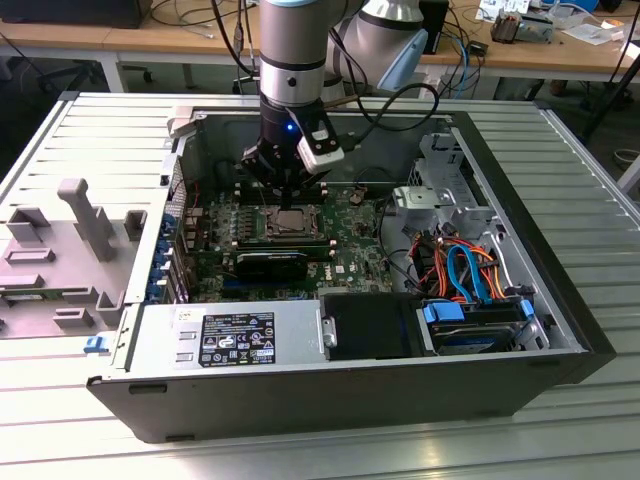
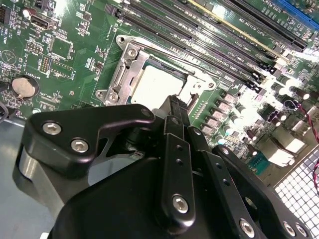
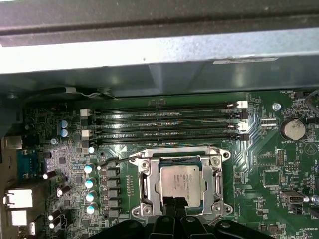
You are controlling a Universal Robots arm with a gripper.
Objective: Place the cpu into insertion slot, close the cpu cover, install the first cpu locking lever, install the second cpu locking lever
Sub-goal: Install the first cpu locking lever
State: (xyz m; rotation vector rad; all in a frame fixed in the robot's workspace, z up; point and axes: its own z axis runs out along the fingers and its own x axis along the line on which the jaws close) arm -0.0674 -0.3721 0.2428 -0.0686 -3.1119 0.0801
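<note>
Finds the small, flat, square cpu with its dull silver-grey top [image 3: 180, 180] lying level in its socket on the green motherboard [image 3: 264, 174]. Framed by the thin square silver metal cpu cover [image 3: 143, 185], apparently folded down flat around it, with the chip's top showing through the window.

Puts the black gripper [image 3: 174, 201] right at the cover's edge farthest from the long black memory slots [image 3: 164, 124], fingertips over that rim of the chip. Cannot tell whether touching or just above. Fingers drawn together with no gap to be seen, and nothing held between them.

Lies straight ahead of the fingertips, then: cpu first, the cover's far bar beyond it, the memory slots past that. No long axis to speak of on the square chip. Flat, sides parallel to the cover's bars.

Shows a thin bent wire locking lever [image 3: 117, 160] reaching out from the cover's corner nearest the memory slots, well apart from the fingertips. Looks untucked, though not certain.

In the exterior view, stands the grey arm [image 1: 290, 60] close to upright above the cover, wrist pointing down into the open dark computer case [image 1: 330, 405]. In the second wrist view, narrows to closed tips at the cover's near edge.
</note>
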